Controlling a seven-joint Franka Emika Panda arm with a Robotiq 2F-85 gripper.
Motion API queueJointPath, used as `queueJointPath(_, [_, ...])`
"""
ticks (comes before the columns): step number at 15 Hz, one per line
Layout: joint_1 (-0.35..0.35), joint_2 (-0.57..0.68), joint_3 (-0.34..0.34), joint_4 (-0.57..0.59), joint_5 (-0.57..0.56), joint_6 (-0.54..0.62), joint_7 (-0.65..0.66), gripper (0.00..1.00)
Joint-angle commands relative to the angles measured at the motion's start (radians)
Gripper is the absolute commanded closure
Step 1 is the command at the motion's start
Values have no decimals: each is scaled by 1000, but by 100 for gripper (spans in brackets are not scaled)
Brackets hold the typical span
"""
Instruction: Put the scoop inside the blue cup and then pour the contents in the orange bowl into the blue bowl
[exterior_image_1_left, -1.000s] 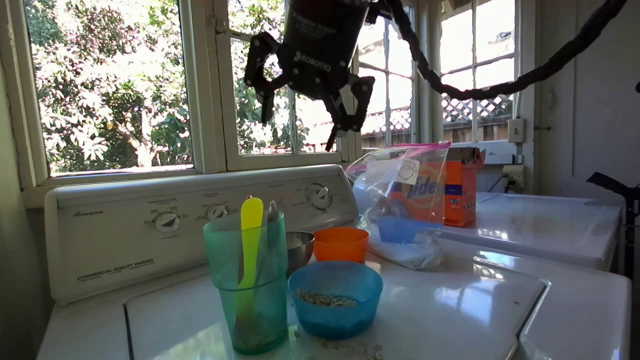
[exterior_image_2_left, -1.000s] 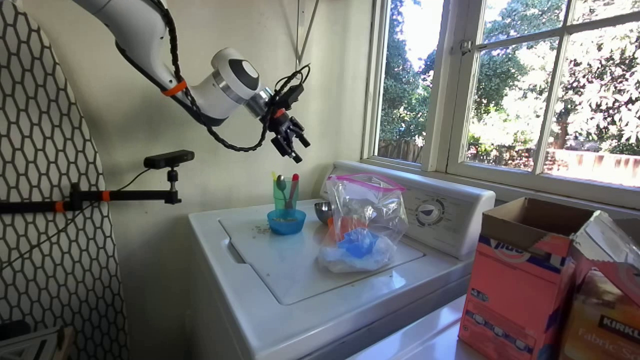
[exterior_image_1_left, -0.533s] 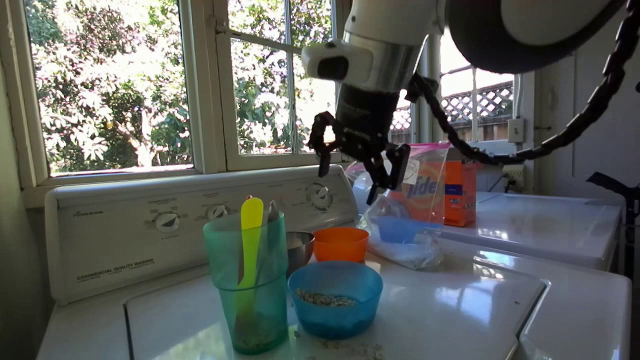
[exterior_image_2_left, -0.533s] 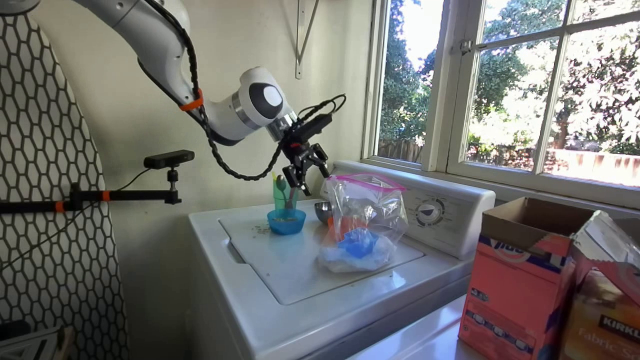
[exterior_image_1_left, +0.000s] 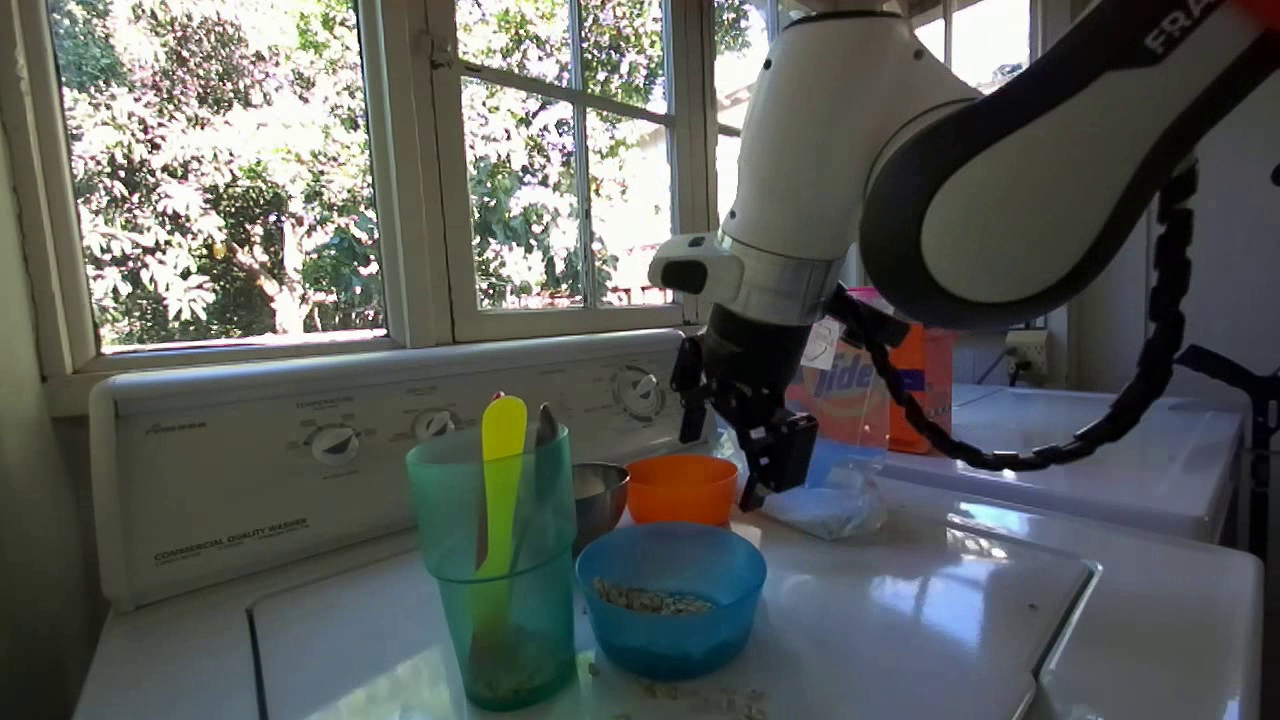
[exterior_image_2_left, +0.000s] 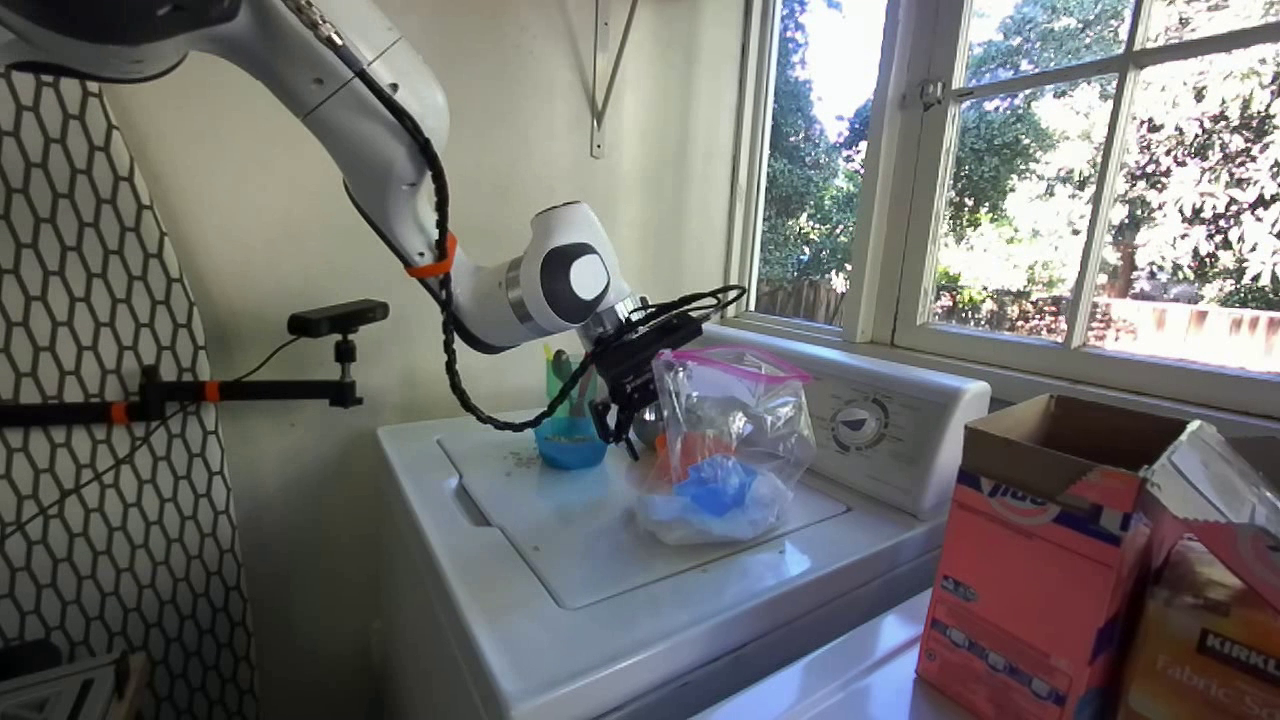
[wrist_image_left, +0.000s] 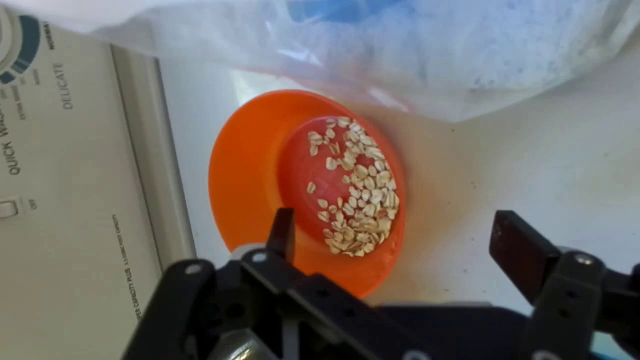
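Currently, your gripper stands spread wide close to the orange bowl, one finger overlapping its rim in the wrist view; you cannot tell whether they touch. Pale flakes lie inside that bowl; a clear bag sits just beside it. In an exterior view, the blue bowl, flakes inside, stands in front of the orange bowl; the blue cup, front-left of it, holds a yellow utensil and the mostly hidden scoop.
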Motion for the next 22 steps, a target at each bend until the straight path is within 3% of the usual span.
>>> queueJointPath(1, [-6, 44, 12, 30, 108, 19, 97, 0])
queueJointPath(7, [-20, 80, 19, 95, 212, 29, 255, 0])
queueJointPath(12, [-90, 123, 127, 121, 386, 13, 98, 3])
queueJointPath(13, [-93, 129, 132, 128, 394, -2, 85, 27])
queueJointPath(15, [-90, 139, 127, 136, 388, -15, 83, 29])
queueJointPath(22, [-88, 138, 112, 148, 371, -43, 87, 84])
